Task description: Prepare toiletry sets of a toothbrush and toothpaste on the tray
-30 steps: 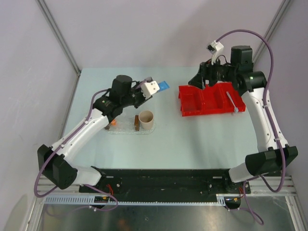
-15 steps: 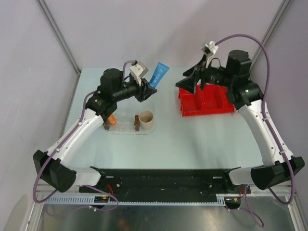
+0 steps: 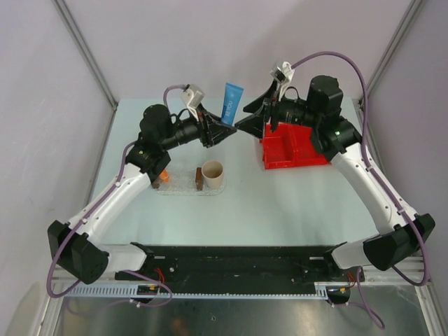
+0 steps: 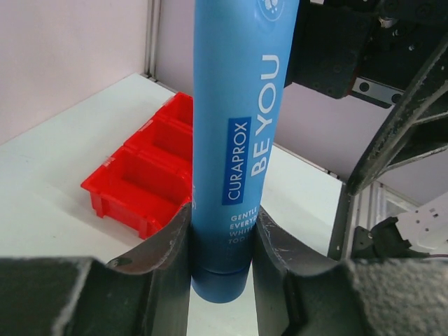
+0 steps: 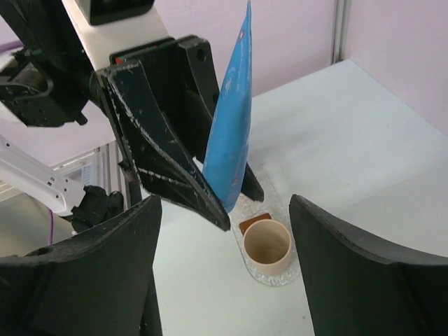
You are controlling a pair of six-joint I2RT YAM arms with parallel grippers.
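Note:
My left gripper (image 3: 213, 133) is shut on the cap end of the blue toothpaste (image 3: 230, 101), which stands upright in the air above the table's back. In the left wrist view the tube (image 4: 241, 140) sits squeezed between both fingers (image 4: 168, 259). My right gripper (image 3: 245, 124) faces it from the right, open, and in its own view the tube (image 5: 231, 133) stands just beyond the wide jaws (image 5: 222, 213). The clear oval tray (image 3: 183, 187) lies below with an orange toothpaste (image 3: 163, 176) at its left end. No toothbrush shows.
A beige cup (image 3: 213, 173) and a brown block (image 3: 199, 178) stand on the tray's right half; the right wrist view shows the cup (image 5: 267, 243) too. The red divided bin (image 3: 297, 150) sits under my right arm, also seen from the left wrist (image 4: 140, 182).
The left gripper has swung right and turned the blue tube upright. The right arm has moved left from over the red bin to face the tube, its jaws wider.

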